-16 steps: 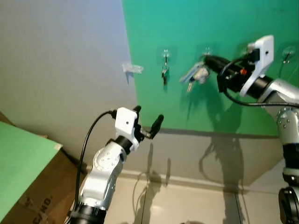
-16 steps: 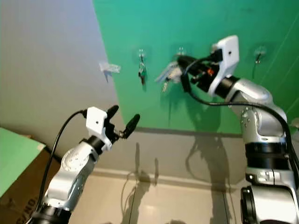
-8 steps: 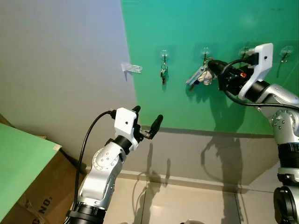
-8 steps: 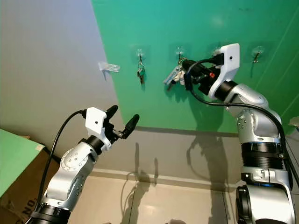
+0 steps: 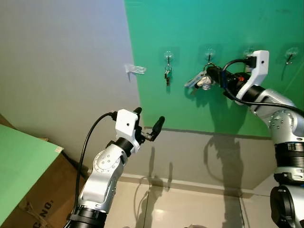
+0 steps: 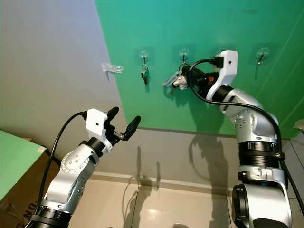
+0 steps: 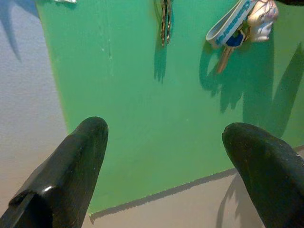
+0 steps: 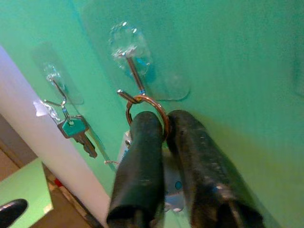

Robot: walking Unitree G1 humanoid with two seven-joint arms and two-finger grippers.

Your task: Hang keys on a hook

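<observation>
My right gripper [image 5: 212, 75] is raised to the green wall and shut on a bunch of keys [image 5: 198, 80] with a blue-white strap and a pale charm. In the right wrist view its fingers [image 8: 142, 142] pinch the metal key ring [image 8: 146, 103] right at the bent wire of a clear suction hook [image 8: 129, 66]; the ring touches the hook's lower bend. The same hook [image 5: 209, 53] is second from the left on the wall. My left gripper [image 5: 148, 124] is open in mid-air below, well away from the keys.
Another hook [image 5: 167, 56] to the left carries a small green key set [image 5: 167, 77]. More hooks [image 5: 292, 53] sit to the right. A clear piece of tape is stuck to the grey wall. A cardboard box with a green board [image 5: 23, 166] stands at lower left.
My right gripper has moved a little down and sideways, staying at the hook. The left arm has stayed put.
</observation>
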